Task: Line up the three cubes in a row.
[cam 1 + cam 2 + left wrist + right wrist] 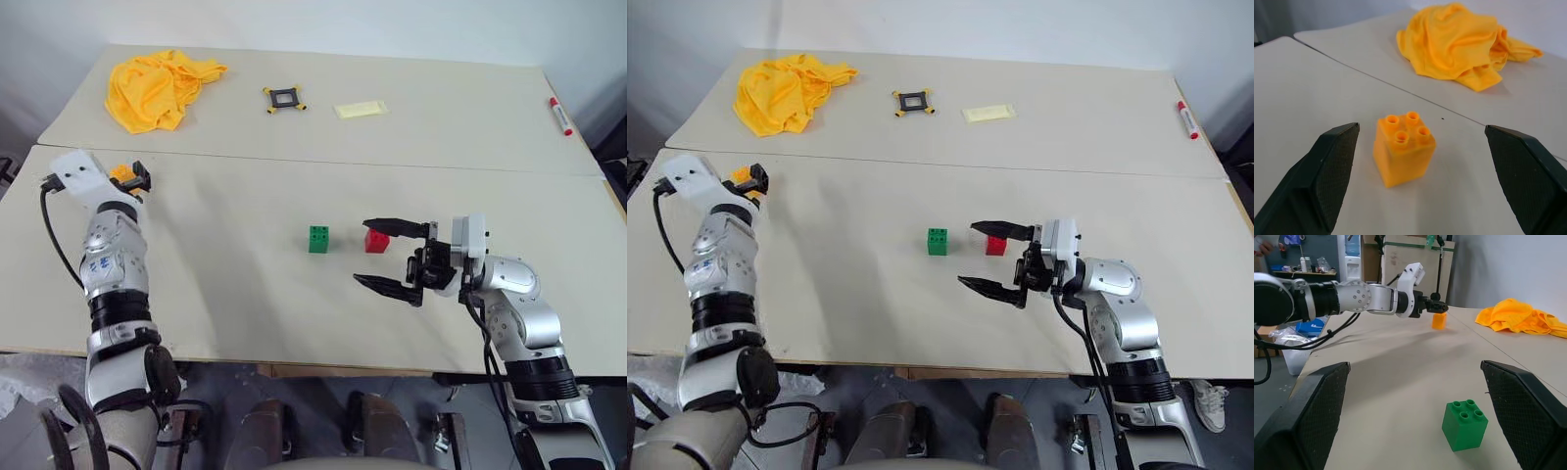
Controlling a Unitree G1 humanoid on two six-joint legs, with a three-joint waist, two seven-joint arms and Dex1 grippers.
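Left gripper [1415,181] stands spread wide at the worktop's [225,294] left edge, the small orange-yellow studded plastic brick [1403,148] upright between its fingers, untouched. Right gripper [387,255], also spread and empty, hovers level well above the red studded brick [376,241]; the green studded brick [318,239] sits near it.
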